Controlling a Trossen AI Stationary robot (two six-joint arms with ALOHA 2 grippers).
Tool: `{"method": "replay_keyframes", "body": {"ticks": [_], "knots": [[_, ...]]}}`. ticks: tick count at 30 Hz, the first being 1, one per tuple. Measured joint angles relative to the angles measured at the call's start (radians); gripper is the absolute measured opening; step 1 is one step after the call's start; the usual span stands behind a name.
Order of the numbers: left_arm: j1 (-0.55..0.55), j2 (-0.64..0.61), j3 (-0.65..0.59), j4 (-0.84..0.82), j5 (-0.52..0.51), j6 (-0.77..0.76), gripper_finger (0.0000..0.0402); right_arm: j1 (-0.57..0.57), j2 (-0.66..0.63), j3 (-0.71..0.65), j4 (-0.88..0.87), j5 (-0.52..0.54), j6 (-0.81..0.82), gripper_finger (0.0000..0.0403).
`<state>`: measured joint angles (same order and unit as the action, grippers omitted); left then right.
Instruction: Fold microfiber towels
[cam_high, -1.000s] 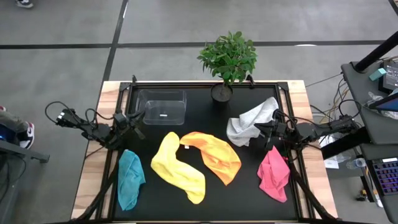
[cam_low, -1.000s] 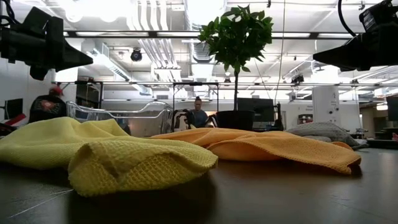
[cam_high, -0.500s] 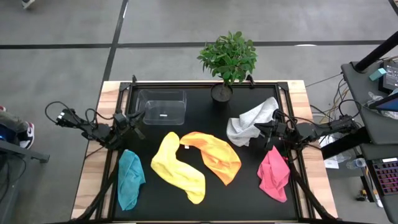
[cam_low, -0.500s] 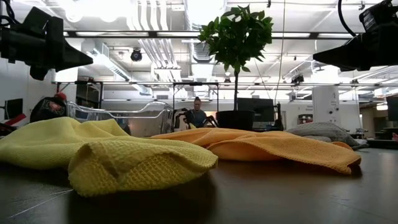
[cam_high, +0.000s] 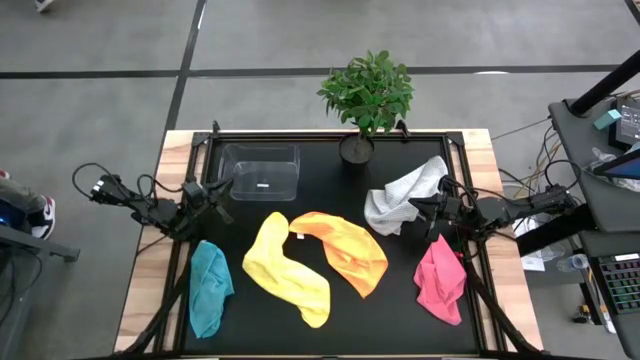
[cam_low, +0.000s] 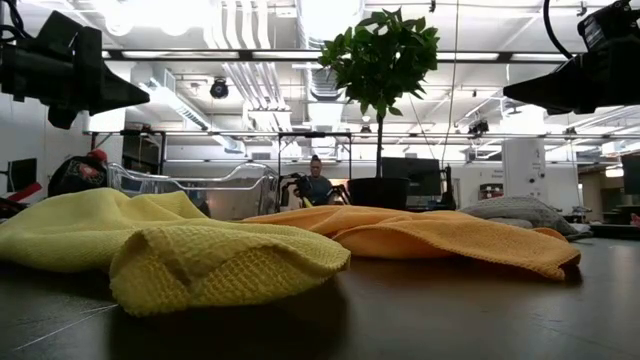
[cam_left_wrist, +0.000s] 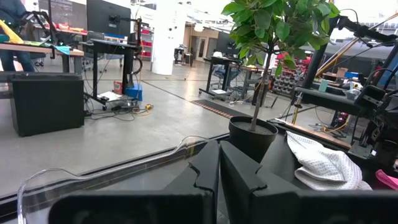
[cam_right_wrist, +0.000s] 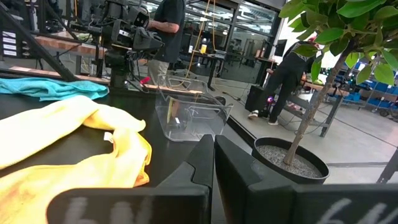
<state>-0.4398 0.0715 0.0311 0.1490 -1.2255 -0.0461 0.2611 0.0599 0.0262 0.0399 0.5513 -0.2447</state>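
dark arms: left pincer (cam_high: 222, 190) and right pincer (cam_high: 418, 205) both closed tight, holding nothing, hovering low at opposite bench (cam_high: 330, 325) sides
towels: five, loose on the bench – teal (cam_high: 208, 287), yellow (cam_high: 284, 266), orange (cam_high: 346, 250), pink (cam_high: 439, 279), white-grey (cam_high: 403, 195)

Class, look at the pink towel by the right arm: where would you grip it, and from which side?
Judging by its crumpled pose, grip the pink towel at its raised top corner beside the right gripper, descending from above; that peak stands off the table.
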Motion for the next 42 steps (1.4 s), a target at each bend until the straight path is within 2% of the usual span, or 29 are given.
{"method": "replay_keyframes", "body": {"ticks": [17, 26, 38, 42], "knots": [[0.0, 0.0, 0.0, 0.0, 0.0, 0.0, 0.0, 0.0, 0.0, 0.0, 0.0, 0.0, 0.011, 0.0009], [0.0, 0.0, 0.0, 0.0, 0.0, 0.0, 0.0, 0.0, 0.0, 0.0, 0.0, -0.001, 0.303, 0.0009], [0.0, 0.0, 0.0, 0.0, 0.0, 0.0, 0.0, 0.0, 0.0, 0.0, 0.004, 0.0, 0.245, 0.0009], [0.0, 0.0, 0.0, 0.0, 0.0, 0.0, 0.0, 0.0, 0.0, -0.001, 0.058, 0.0, 0.245, 0.0009]]}}
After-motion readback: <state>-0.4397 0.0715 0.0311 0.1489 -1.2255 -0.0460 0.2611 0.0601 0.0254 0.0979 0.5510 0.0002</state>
